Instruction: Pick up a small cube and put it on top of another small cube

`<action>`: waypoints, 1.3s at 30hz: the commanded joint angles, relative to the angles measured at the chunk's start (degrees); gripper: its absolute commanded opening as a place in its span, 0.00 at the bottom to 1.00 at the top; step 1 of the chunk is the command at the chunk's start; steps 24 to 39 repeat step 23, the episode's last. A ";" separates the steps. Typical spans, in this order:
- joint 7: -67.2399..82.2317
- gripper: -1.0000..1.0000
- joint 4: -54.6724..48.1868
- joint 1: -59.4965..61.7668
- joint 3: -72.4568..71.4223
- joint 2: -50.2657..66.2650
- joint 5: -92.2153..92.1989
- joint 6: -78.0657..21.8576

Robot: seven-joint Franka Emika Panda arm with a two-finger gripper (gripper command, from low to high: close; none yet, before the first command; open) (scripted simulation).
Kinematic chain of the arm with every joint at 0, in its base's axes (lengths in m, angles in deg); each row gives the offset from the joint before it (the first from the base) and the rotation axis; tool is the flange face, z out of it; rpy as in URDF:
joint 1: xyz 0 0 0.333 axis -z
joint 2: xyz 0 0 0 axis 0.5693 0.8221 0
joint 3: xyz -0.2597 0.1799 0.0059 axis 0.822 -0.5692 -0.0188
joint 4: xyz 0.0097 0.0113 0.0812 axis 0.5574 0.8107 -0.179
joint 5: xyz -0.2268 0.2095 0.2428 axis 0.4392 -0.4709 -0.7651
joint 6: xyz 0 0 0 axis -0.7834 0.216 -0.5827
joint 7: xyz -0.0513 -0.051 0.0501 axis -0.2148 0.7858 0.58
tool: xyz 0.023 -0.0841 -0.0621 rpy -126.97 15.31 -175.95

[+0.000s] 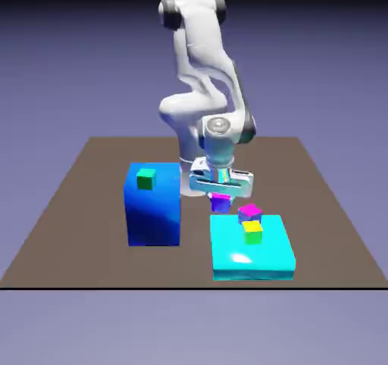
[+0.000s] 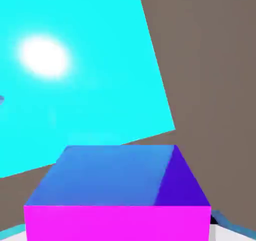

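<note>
A small cube (image 1: pixel 220 202) with magenta, blue and purple faces hangs between my gripper's (image 1: pixel 220 198) fingers, just above the far edge of the cyan block (image 1: pixel 251 256). My gripper is shut on it. In the hand view this cube (image 2: pixel 117 190) fills the lower part of the picture and hides the fingertips, with the cyan block (image 2: pixel 80 75) beneath it. A magenta-topped small cube (image 1: pixel 249 213) and a yellow-green small cube (image 1: pixel 252 232) rest on the cyan block. A green small cube (image 1: pixel 145 179) sits on top of the tall blue block (image 1: pixel 154 208).
The brown table (image 1: pixel 83 189) carries the tall blue block at the exterior view's left and the low cyan block at its right, close to the front edge. The arm stands behind both.
</note>
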 commanded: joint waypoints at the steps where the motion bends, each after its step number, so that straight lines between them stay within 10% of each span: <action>1: 1.11 0.00 -2.08 1.27 -1.77 0.15 0.43 -1.64; 13: 26.99 0.00 -18.63 10.16 -20.47 1.88 8.14 -19.61; 19: 25.07 0.00 -13.86 10.14 -20.58 9.28 10.44 -7.74; 20: 25.07 1.00 -13.86 10.14 -20.58 9.28 10.44 -7.73; 39: 25.87 1.00 -15.86 10.15 -20.54 6.18 9.48 -12.71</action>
